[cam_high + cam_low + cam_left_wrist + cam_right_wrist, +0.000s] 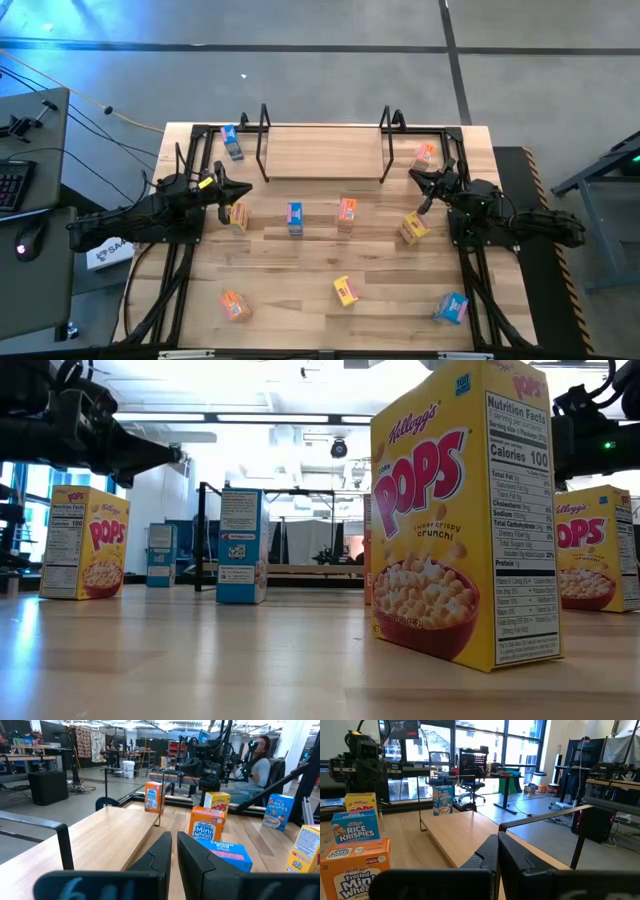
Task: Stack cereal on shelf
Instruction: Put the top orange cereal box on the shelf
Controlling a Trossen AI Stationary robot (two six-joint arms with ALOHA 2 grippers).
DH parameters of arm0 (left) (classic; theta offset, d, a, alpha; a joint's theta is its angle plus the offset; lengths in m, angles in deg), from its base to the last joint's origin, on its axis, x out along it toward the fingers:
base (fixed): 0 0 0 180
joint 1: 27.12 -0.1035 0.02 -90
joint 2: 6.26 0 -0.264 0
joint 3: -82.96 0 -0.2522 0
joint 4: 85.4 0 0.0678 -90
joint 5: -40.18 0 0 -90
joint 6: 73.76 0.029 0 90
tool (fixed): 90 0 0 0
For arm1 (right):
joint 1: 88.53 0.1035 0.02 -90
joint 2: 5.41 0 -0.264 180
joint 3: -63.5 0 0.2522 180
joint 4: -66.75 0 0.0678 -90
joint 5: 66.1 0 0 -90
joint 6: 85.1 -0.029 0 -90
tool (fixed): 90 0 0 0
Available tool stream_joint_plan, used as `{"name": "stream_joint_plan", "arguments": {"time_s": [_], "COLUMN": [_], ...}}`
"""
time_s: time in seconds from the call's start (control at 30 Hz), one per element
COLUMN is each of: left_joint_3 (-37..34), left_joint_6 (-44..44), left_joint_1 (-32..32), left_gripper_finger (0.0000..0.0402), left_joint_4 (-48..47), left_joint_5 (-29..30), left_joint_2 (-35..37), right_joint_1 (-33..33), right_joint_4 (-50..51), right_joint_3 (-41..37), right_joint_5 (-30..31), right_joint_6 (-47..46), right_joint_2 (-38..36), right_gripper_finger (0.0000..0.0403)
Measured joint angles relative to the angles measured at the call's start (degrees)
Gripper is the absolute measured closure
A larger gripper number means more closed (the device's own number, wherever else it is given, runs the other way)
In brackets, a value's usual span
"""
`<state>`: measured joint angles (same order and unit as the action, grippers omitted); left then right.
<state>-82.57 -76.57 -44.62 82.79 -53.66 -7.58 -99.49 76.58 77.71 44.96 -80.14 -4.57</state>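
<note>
**9 cereal boxes on the table, shelf bare**

The shelf point(325, 152) stands at the table's far edge, its plank bare. The 9 cereal boxes sit on the wooden tabletop point(300, 280): a blue box point(233, 143) left of the shelf, an orange box point(425, 154) right of it, 4 in a row across the middle, 3 nearer the front. The left gripper point(243, 192) hovers beside the shelf's left end, jaws together, holding nothing. The right gripper point(417, 176) hovers by the shelf's right end, jaws together, also empty.
</note>
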Motion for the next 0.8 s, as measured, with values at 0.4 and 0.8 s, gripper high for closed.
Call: {"name": "stream_joint_plan", "arguments": {"time_s": [0.4, 0.8], "left_joint_3": [0.0, 0.0], "left_joint_6": [-0.9, 4.1], "left_joint_1": [0.0, -0.2], "left_gripper_finger": [0.0381, 0.0381], "left_joint_4": [0.1, 5.8], "left_joint_5": [0.0, 7.2], "left_joint_2": [0.0, 0.0], "right_joint_1": [0.0, 0.0], "right_joint_4": [-0.1, -6.5], "right_joint_3": [0.0, 0.0], "right_joint_5": [2.8, 1.9], "right_joint_6": [7.8, -1.1], "right_joint_2": [0.0, 0.0], "right_gripper_finger": [0.0403, 0.0403]}}
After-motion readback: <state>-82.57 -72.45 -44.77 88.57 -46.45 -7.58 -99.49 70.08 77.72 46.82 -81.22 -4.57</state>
